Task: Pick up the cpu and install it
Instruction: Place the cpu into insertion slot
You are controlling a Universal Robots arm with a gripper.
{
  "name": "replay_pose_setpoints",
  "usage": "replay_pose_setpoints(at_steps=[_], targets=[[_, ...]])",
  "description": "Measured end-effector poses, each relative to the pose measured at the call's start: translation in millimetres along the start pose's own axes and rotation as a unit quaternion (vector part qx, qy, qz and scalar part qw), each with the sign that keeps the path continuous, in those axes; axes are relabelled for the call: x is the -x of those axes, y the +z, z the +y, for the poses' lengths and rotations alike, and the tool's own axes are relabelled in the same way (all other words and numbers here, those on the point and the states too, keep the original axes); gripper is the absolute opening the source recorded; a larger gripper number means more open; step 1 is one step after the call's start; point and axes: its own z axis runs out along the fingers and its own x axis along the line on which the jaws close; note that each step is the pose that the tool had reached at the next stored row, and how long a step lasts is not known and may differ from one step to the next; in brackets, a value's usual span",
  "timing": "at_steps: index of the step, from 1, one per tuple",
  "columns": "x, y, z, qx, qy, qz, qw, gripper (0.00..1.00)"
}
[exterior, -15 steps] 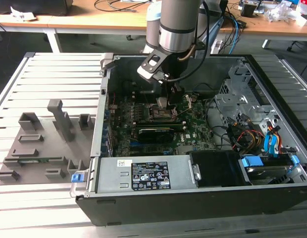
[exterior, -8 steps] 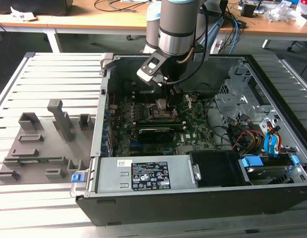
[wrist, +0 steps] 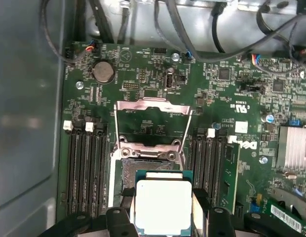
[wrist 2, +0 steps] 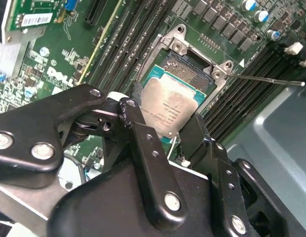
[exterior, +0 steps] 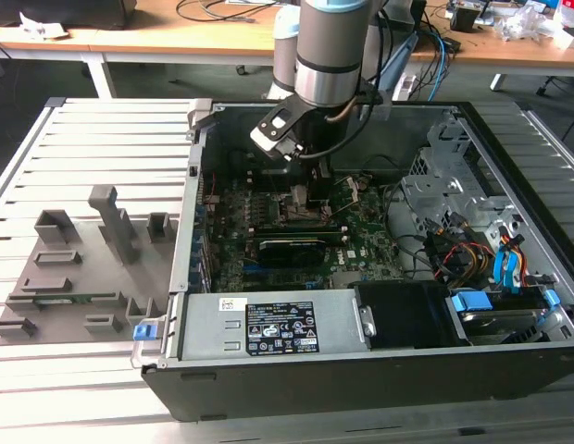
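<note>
The gripper (wrist 2: 164, 122) grasps the cpu (wrist 2: 169, 109) over the socket (wrist 2: 185, 64)
Matte black fingers (wrist 2: 136, 118) pinch the thin square chip's edges, smooth silver lid up, above the green motherboard's (wrist: 143, 79) steel-framed recess.

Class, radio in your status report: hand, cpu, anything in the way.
Hand shut on cpu, over open socket. Its cover plate raised. No obstruction seen.

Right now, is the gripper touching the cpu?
Touching. In both wrist views the fingers of the gripper press against opposite edges of the cpu, with no gap on either side, at the open socket.
</note>
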Motion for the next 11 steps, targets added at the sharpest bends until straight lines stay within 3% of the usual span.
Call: replay_pose_setpoints(at_steps=[1,2,3,5,11], targets=[[-0.5,0.4,0.1,-0.0002,0.004,-0.0007,1.0000,0.55],[-2.8,0.9,0.2,-0.0004,0.005,-0.0070,1.0000,0.55],[-6.5,1.6,0.4,-0.0008,0.005,-0.0158,0.9999,0.55],[-9.5,4.1,0.4,-0.0008,0.005,-0.0160,0.9999,0.55],[-18.3,19.9,-2.7,-0.0009,0.006,-0.0161,0.9999,0.55]])
